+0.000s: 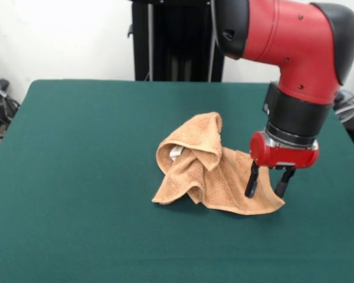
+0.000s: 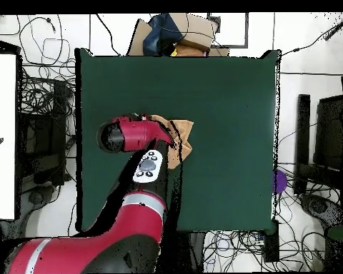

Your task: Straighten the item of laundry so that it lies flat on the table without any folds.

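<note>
There, the hand [image 1: 269, 187] hung with its two dark fingers [image 1: 252, 180] parted and nothing between them, tips down at one corner of the tan terry towel [image 1: 207, 167]. The towel lay crumpled near the middle of the green desk [image 1: 76, 177], one part humped and folded over, a white label [image 1: 176, 152] peeking from the fold.

Tabletop [image 1: 76, 177] bare on all sides of the bunched towel [image 1: 206, 171]; only the towel's raised folds obstruct passage.
</note>
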You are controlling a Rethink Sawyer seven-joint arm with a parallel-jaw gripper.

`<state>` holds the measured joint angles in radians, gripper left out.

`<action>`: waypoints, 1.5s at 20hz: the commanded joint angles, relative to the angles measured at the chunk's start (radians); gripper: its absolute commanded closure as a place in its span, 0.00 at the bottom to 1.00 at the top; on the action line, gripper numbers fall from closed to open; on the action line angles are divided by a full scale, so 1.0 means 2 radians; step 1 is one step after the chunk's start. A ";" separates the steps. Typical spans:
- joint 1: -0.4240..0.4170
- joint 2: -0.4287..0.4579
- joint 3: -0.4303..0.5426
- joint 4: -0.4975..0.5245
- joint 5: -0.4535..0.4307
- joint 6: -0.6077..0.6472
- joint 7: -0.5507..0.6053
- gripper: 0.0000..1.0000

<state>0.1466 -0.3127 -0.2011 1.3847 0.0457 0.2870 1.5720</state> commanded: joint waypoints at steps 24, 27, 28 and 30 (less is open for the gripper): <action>0.008 -0.001 0.038 0.041 0.041 0.003 0.124 0.00; 0.012 0.000 0.028 0.015 0.056 0.024 0.130 0.00; 0.014 0.001 0.024 0.010 0.059 0.028 0.129 0.00; 0.020 0.003 0.022 0.017 0.060 0.022 0.128 0.00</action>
<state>0.1494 -0.3094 -0.1987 1.4361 0.0997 0.2772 1.5726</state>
